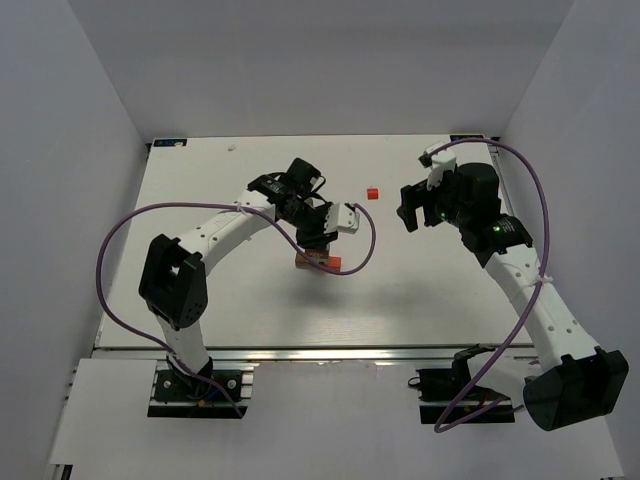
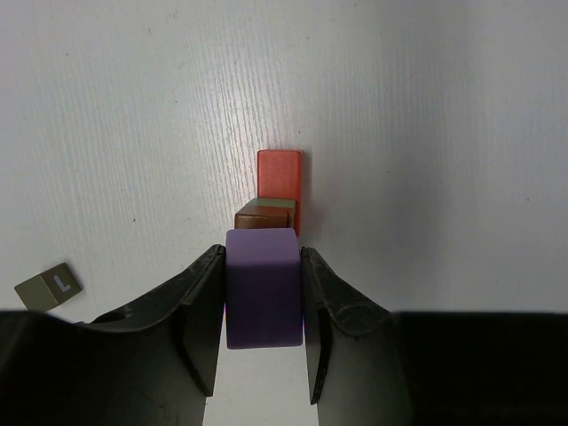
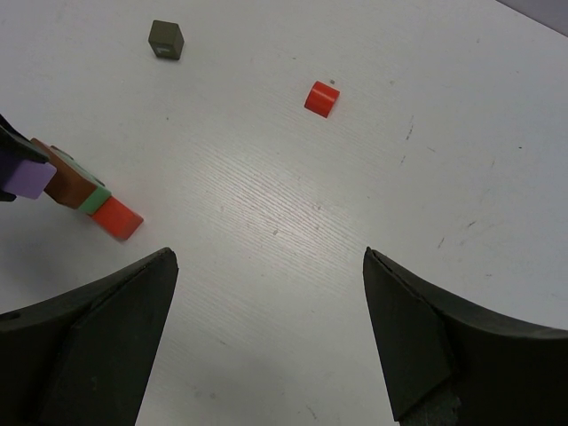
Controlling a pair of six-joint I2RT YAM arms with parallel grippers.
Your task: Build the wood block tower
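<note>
My left gripper (image 2: 263,257) is shut on a lilac wood block (image 2: 263,288). It holds that block right over the tower (image 1: 316,261), a low stack with a brown piece (image 2: 264,219), a green piece (image 2: 267,205) and a red bar (image 2: 280,176) sticking out beyond. Whether the lilac block touches the stack I cannot tell. The right wrist view shows the same group at its left edge: lilac (image 3: 27,177), brown (image 3: 67,185), green (image 3: 93,200), red (image 3: 117,217). My right gripper (image 3: 268,257) hangs open and empty to the right (image 1: 408,212).
A loose small red cube (image 3: 321,98) (image 1: 372,192) lies on the white table (image 1: 250,300) between the two grippers. A dark grey cube (image 3: 166,39), marked with an L (image 2: 49,286), sits beside the tower. Grey walls enclose the table.
</note>
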